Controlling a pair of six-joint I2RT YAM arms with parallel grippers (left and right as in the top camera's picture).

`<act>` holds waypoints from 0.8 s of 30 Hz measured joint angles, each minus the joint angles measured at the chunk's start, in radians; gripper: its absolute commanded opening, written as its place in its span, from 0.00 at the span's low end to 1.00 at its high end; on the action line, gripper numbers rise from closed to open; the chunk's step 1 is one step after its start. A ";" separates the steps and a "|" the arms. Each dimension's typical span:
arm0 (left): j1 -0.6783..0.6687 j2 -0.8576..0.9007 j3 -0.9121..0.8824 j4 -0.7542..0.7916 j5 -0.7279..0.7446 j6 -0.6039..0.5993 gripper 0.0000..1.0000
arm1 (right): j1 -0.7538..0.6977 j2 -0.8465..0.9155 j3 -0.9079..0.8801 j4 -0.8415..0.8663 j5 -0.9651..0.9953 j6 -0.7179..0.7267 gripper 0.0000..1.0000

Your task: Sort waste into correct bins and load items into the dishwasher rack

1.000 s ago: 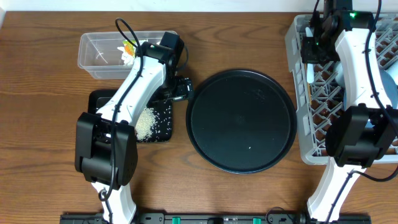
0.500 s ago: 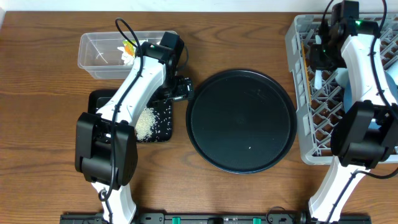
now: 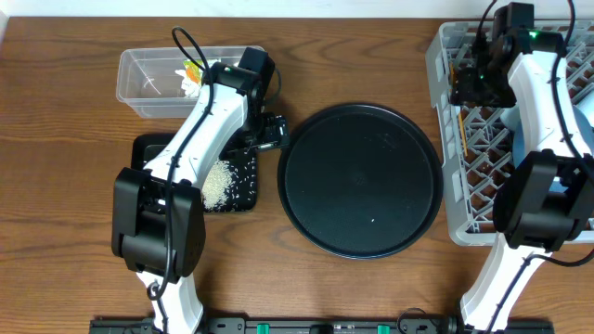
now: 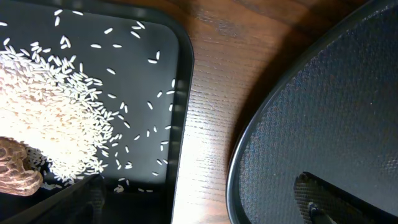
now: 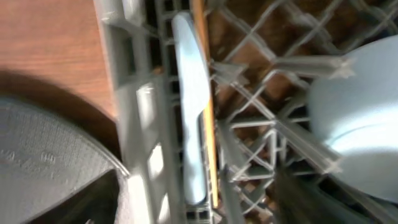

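Note:
The grey dishwasher rack (image 3: 445,56) stands at the right. My right gripper (image 3: 464,85) hangs open over its left edge. In the right wrist view the white utensil (image 5: 189,106) and the wooden chopstick (image 5: 208,124) lie side by side along the rack wall (image 5: 134,93), free between the spread fingers of the right gripper (image 5: 202,202). A light blue cup (image 5: 354,118) sits in the rack. My left gripper (image 3: 269,130) (image 4: 199,208) is open and empty at the right edge of the black tray (image 3: 148,148) (image 4: 143,56), which holds rice (image 3: 217,184) (image 4: 50,106) and a brown lump (image 4: 15,174).
A clear tub (image 3: 139,83) at the back left holds the printed wrapper (image 3: 192,68) and white tissue (image 3: 192,85). The large round black tray (image 3: 360,179) (image 4: 323,112) lies between the two arms, with a strip of wooden table beside it.
My right gripper has opened and let go of the white utensil, which now lies in the rack beside the chopstick. The left arm has not moved.

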 measured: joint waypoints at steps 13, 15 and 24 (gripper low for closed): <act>0.000 0.000 0.000 0.003 0.000 0.000 0.98 | 0.042 -0.068 0.204 -0.282 -0.175 0.095 0.71; 0.000 0.000 0.000 0.003 0.000 0.000 0.98 | 0.044 -0.100 0.204 -0.323 -0.181 0.116 0.70; 0.000 0.000 0.000 0.003 0.000 0.000 0.98 | 0.049 -0.262 0.183 -0.525 -0.188 0.155 0.69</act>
